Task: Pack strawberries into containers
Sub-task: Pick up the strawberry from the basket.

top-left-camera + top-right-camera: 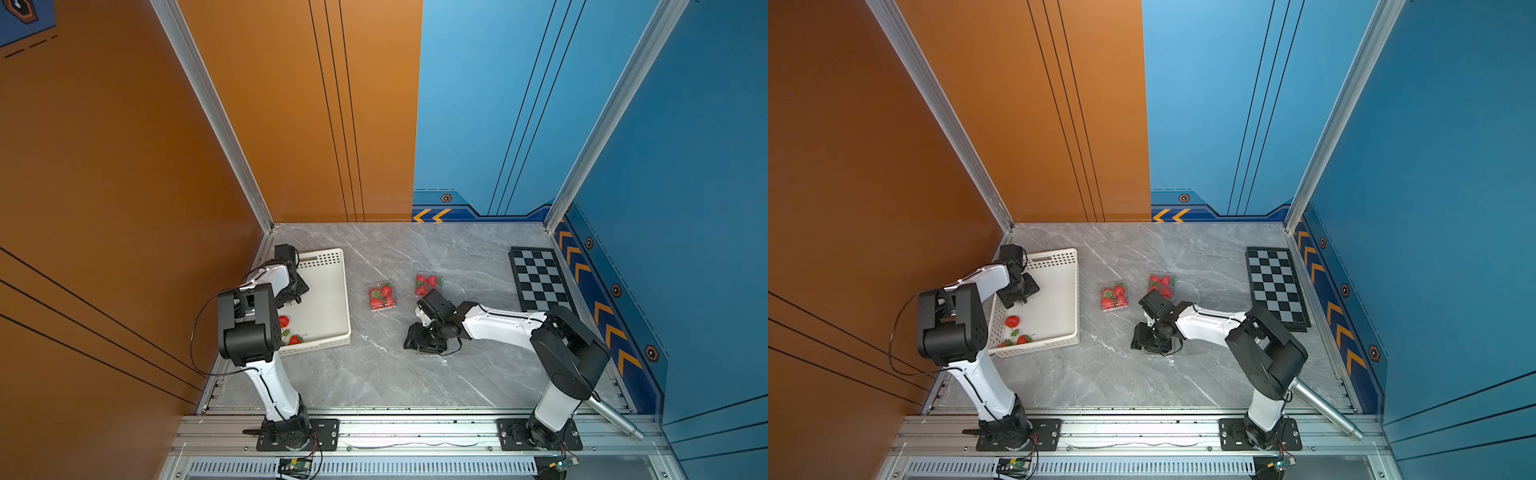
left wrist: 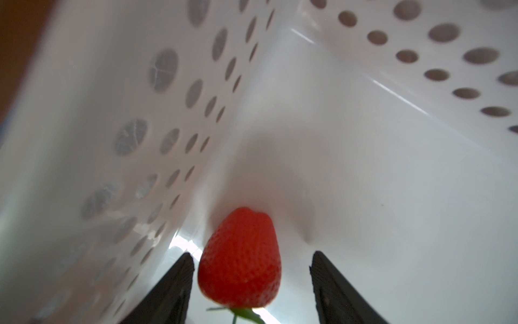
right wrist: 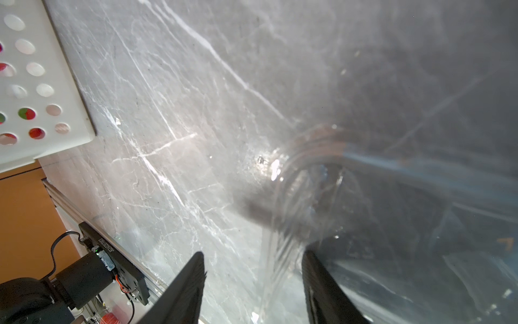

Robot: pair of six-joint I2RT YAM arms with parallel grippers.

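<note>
I see a smooth white plastic basket (image 2: 84, 117), a dimpled, glossy red strawberry (image 2: 239, 258), a thin clear plastic container (image 3: 308, 179), and a polished grey marble-look table (image 1: 374, 374).

Even light falls from overhead, so the marble bench (image 1: 374, 374) looks bright and both top views are sharp. A small dark shadow sits right under the right pincer (image 1: 430, 347). In its wrist view, glare sparkles just ahead of it on the clear container (image 3: 297, 179), and the plastic smears the shaded bench beyond. Around the left pincer (image 2: 252, 280) the white basket (image 2: 84, 98) glows hazily with blurred holes. The strawberry (image 2: 239, 261) within its gap is crisper and casts a soft shadow ahead.
</note>
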